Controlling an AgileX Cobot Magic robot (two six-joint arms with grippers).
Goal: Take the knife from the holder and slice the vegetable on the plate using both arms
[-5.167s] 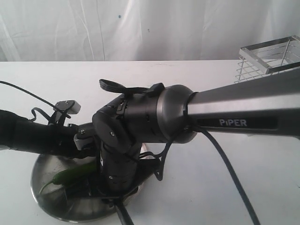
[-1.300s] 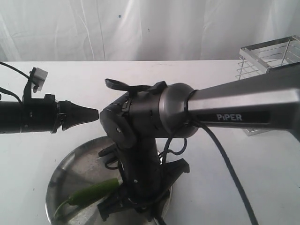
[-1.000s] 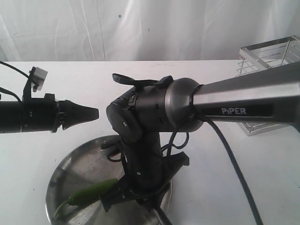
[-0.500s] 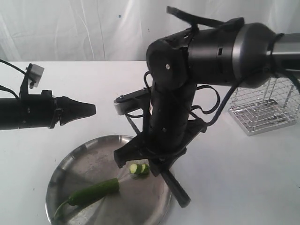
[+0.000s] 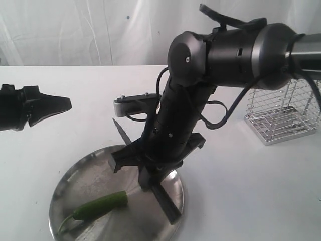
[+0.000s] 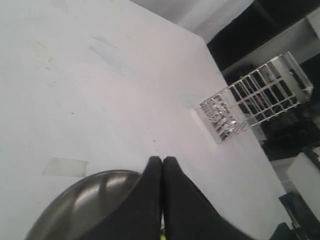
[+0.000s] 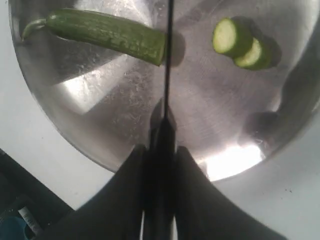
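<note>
My right gripper [image 5: 146,179] is shut on the black handle of the knife [image 5: 168,206] above the plate [image 5: 59,197]. The dark blade [image 7: 168,75] points out between the cut end of the vegetable [image 7: 107,32] and two pale green slices [image 7: 232,37] on the plate [image 7: 125,120]. The dark green cucumber [image 5: 100,205] lies at the plate's front left, stem outward. The slices are hidden behind the right arm in the exterior view. My left gripper [image 5: 56,104] is shut on nothing, out to the left of the plate. In its own view its fingertips [image 6: 162,161] meet over the plate's rim [image 6: 85,195].
The silver wire holder [image 5: 283,113] stands on the white table at the right, also seen far off in the left wrist view as the holder [image 6: 250,100]. A white curtain hangs behind the table. The big PiPER arm [image 5: 235,50] spans the upper right.
The left gripper, earlier down at the cucumber, has pulled back to the left. The right arm has risen with the knife, then shifted so that it hides the two cut slices.
</note>
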